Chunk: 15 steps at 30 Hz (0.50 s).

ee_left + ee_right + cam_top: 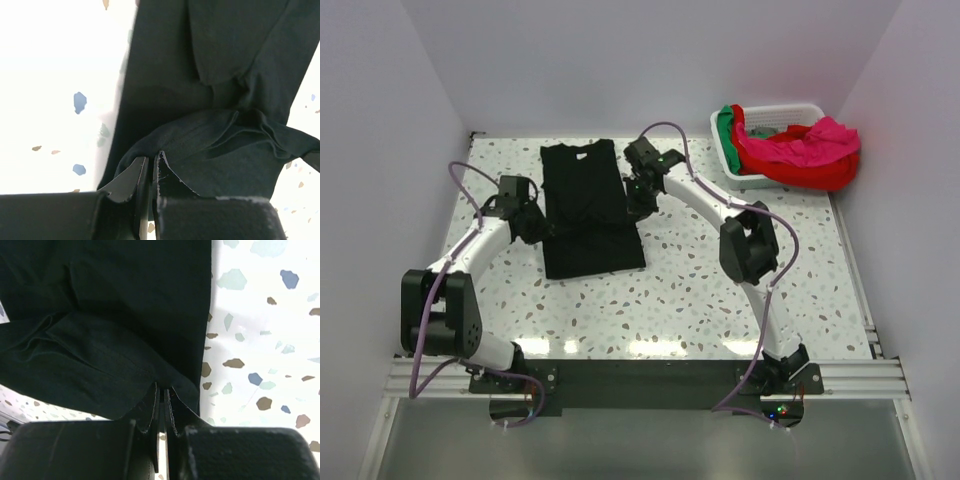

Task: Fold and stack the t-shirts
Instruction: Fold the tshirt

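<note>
White slatted plastic basket [760, 181], far right corner of speckled worktop [700, 300]: holds crumpled red t-shirt [800, 172], magenta-pink t-shirt [817, 140] and green t-shirt [723, 128], spilling over the rim. Both arms reach inward, low. Left pincer [544, 230] and right pincer [638, 206] each clamp a side edge of the plain black cloth t-shirt [585, 205]. It lies flat mid-worktop, neck far, with fabric bunched at both grips.
</note>
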### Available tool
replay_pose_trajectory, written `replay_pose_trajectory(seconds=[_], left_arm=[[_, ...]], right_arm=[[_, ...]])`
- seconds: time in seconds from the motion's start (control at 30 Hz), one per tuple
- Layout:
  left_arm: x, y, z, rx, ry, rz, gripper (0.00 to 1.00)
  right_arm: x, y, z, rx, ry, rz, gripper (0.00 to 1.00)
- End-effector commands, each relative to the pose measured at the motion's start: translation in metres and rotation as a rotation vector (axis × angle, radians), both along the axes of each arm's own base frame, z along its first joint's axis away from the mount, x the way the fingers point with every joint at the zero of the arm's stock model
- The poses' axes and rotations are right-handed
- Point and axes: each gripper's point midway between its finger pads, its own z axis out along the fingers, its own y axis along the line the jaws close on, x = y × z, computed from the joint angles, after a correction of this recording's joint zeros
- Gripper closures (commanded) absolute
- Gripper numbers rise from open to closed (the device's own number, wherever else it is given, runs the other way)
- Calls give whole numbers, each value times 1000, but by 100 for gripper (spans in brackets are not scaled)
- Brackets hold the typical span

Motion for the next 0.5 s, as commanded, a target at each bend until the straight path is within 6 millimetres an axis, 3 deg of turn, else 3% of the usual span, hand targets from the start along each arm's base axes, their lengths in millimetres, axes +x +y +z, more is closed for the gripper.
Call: replay_pose_trajectory(seconds=[0.0,0.27,0.33,0.37,0.4,0.43,0.47], left_arm=[[27,13,23,13,-113,5,100],[55,21,16,-51,-156,-8,100],[68,21,13,-68,-173,-26,85],[73,22,7,-78,-168,-31,67],[83,20,14,-88,-203,-52,61],[88,21,15,-87,-210,-55,55],[92,21,12,-84,-204,-61,41]], right_arm=[[18,8,22,48,-70,-8,100],[37,13,25,75,-94,-31,100],[40,13,24,76,-96,-41,100],[41,13,23,78,-95,-43,100],[43,13,24,81,-97,-49,95],[45,13,24,87,-103,-50,69],[47,14,27,101,-108,-46,50]])
